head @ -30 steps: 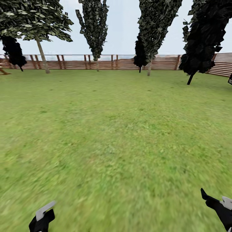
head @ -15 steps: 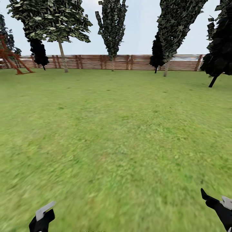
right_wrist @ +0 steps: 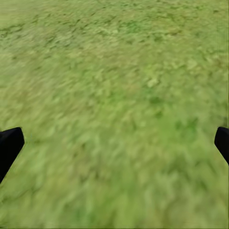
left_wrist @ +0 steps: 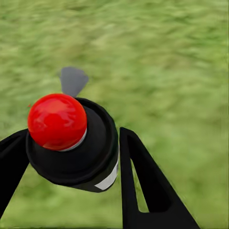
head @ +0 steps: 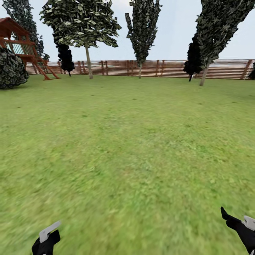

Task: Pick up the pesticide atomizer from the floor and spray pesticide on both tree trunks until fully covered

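Black body with a glossy red cap: the pesticide atomizer (left_wrist: 71, 143) sits between the two dark fingers (left_wrist: 143, 191) of the left gripper (left_wrist: 67, 162), which pinch it from both sides, above blurred grass. In the head view the left gripper (head: 46, 241) shows low at the left, a grey part of the atomizer (head: 49, 230) jutting from it. The right gripper (right_wrist: 114, 143) is spread wide, its fingertips (right_wrist: 9, 145) at opposite edges of the wrist picture with lawn between; in the head view it shows low at the right (head: 241, 228). Beyond lies the green lawn (head: 134, 141). Far off, a brown slat fence (head: 170, 69) borders it. Three pale-trunked trees (head: 88, 62) (head: 203, 76) stand before the fence. A red wooden play frame (head: 24, 46) stands at the far left.
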Robot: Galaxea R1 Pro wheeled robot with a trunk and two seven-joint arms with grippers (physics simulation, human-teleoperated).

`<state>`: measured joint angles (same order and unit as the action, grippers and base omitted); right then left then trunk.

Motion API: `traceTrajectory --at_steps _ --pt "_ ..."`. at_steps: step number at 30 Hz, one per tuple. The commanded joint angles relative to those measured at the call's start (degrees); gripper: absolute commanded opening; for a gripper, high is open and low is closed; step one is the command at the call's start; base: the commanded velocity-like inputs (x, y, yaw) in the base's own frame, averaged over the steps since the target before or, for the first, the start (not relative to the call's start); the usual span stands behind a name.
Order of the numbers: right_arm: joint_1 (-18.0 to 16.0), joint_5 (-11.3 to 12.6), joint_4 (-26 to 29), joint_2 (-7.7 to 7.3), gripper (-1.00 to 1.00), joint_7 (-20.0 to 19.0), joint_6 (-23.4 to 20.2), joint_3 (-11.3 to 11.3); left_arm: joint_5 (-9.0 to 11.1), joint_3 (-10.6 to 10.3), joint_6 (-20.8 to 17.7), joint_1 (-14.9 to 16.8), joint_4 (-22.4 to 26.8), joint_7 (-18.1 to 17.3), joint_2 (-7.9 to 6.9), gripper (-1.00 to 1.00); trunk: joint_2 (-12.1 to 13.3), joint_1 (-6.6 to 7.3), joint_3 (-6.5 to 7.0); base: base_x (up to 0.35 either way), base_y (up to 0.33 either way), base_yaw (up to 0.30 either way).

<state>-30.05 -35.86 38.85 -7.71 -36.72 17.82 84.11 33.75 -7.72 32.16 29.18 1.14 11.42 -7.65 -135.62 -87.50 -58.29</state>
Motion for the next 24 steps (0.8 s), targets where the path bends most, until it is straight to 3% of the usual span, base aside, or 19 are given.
traceTrajectory --at_steps 1,20,24 --pt "0.0 0.0 0.0 0.01 1.0 -0.01 -0.03 0.0 0.0 -0.02 0.0 0.0 0.0 0.01 0.0 -1.0 0.0 0.0 0.0 0.0 0.0 0.29" --pt "0.0 0.0 0.0 0.02 1.0 -0.01 0.01 0.0 0.0 -0.02 0.0 0.0 0.0 0.01 0.0 -1.0 0.0 0.0 0.01 0.0 0.0 0.289" --pt "0.0 -0.08 0.0 0.05 1.0 -0.14 0.01 -0.03 0.0 0.0 0.0 0.0 0.0 0.01 0.0 -1.0 0.0 0.0 0.24 0.0 0.0 0.077"
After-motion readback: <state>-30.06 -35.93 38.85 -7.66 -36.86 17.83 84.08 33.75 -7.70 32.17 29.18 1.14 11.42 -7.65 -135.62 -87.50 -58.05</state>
